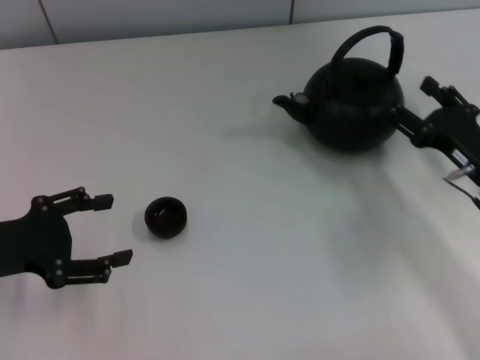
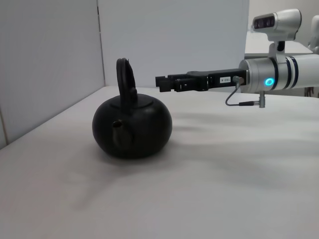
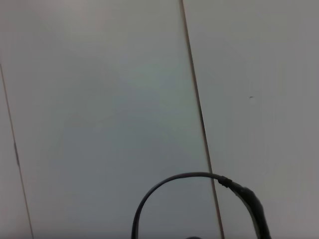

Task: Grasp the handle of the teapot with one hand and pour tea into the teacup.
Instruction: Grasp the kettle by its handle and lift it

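Head view: large round matte-black teapot (image 1: 352,101) standing upright at two o'clock on the white table (image 1: 247,285), spout aimed toward nine, thick arched black handle (image 1: 371,45) up and free for a grab. Right gripper (image 1: 421,107) at three o'clock, just beside the pot's body, fingers spread, nothing held, apparently lining up on the pot. Tiny black bowl-like teacup (image 1: 166,217) at eight o'clock, well apart from the pot; inside too dark to tell if filled. Left gripper (image 1: 109,229) just beside the cup, fingers apart, empty, perhaps waiting to steady it.

Left wrist view: teapot (image 2: 132,124) lid on, contents hidden; right gripper (image 2: 164,83) level with the handle (image 2: 125,79).

Right wrist view: only the handle's arc (image 3: 199,175) against the pale wall.
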You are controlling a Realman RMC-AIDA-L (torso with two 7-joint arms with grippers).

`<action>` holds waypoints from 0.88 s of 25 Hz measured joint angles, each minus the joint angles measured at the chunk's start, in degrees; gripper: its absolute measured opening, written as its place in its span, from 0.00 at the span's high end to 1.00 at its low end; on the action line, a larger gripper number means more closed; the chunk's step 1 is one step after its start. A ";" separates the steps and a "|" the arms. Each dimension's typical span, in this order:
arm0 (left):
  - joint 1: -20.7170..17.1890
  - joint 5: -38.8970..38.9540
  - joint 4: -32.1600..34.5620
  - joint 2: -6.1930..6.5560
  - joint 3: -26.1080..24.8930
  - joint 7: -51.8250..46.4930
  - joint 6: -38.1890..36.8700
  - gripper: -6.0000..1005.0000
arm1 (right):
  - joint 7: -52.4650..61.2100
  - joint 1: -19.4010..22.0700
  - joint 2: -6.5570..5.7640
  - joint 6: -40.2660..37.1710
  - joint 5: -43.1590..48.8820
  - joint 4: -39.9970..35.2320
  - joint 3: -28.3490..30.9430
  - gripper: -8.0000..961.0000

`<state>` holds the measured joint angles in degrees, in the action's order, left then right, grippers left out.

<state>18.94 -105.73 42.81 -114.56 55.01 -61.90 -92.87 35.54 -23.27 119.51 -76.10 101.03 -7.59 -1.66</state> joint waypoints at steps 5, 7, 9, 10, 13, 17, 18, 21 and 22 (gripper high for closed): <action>0.12 0.00 0.05 0.01 0.21 -0.15 0.66 0.14 | -1.07 -1.71 -0.03 0.60 -0.13 0.33 0.13 0.14; 0.13 0.00 0.05 0.02 0.19 -0.17 0.71 0.14 | -1.48 -2.23 -0.03 0.70 -1.26 0.50 0.16 0.14; 0.13 0.00 0.04 0.03 0.17 -0.18 0.74 0.14 | -1.49 -2.39 -0.03 0.74 -1.72 0.55 0.16 0.14; 0.13 0.00 0.05 0.01 0.13 -0.19 0.87 0.14 | -1.50 -2.55 -0.03 0.77 -2.07 0.58 0.17 0.14; 0.13 0.00 0.07 -0.04 0.09 -0.26 1.21 0.14 | -1.53 -3.14 -0.03 1.09 -3.05 0.82 0.21 0.14; 0.18 0.00 0.13 -0.05 0.02 -0.25 1.60 0.14 | -1.55 -4.10 -0.05 3.57 -4.86 1.12 0.28 0.14; 0.20 0.00 0.14 -0.05 0.03 -0.26 1.85 0.14 | -1.55 -4.10 -0.05 3.57 -4.86 1.12 0.28 0.14; 0.21 0.00 0.16 -0.05 0.09 -0.36 2.35 0.14 | -1.57 -4.28 -0.07 3.93 -5.16 1.17 0.28 0.14; 0.21 0.00 0.16 -0.05 0.09 -0.36 2.35 0.14 | -1.58 -4.30 -0.07 4.10 -5.40 1.18 0.28 0.14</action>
<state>19.15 -105.73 42.97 -114.61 55.10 -62.26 -90.52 33.96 -27.57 119.44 -71.99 95.64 -6.41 -1.39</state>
